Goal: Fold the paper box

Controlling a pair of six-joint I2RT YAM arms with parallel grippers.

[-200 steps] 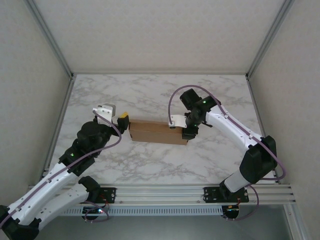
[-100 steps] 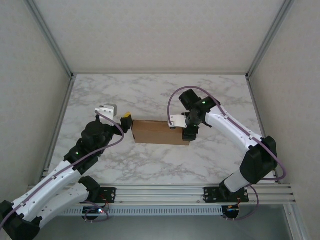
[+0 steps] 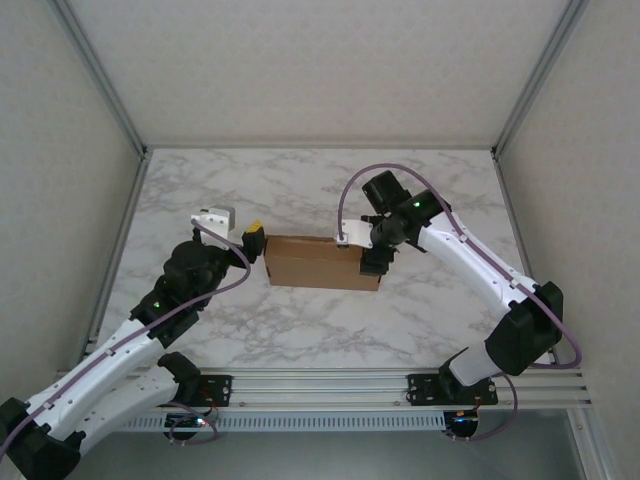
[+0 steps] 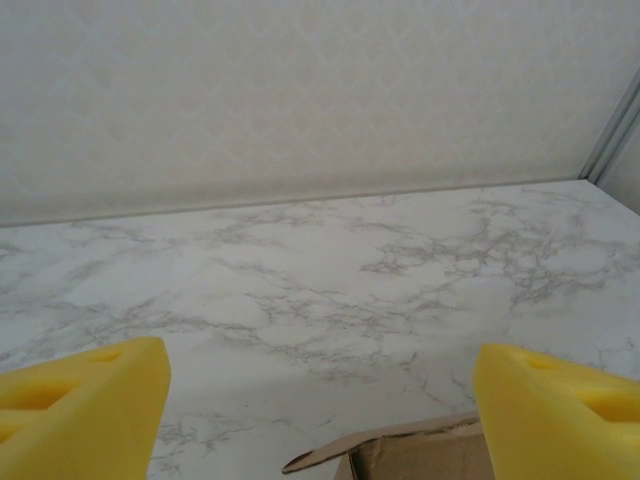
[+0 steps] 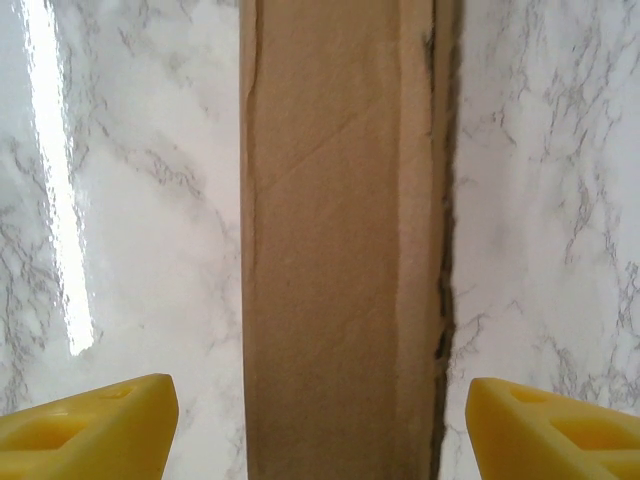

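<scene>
The paper box (image 3: 315,262) stands on the marble table as a long brown box. My left gripper (image 3: 252,238) hovers just off its left end, open. In the left wrist view the box's corner with a loose flap (image 4: 410,452) shows low between the wide-apart yellow fingers (image 4: 85,410). My right gripper (image 3: 366,256) hangs over the box's right end, open. From the right wrist the box (image 5: 340,250) runs straight up the picture, with bare marble between each long side and the yellow fingertips (image 5: 555,430). A dark seam runs down its right edge.
The marble table (image 3: 300,190) is bounded by white walls with aluminium posts (image 3: 100,75) at the back and sides. A rail (image 3: 320,385) with both arm bases runs along the near edge. Bare tabletop lies behind and in front of the box.
Both grippers have opened wider. The left one has come off the box's left end, and the box has shifted slightly to the right. The right gripper stays over the right end.
</scene>
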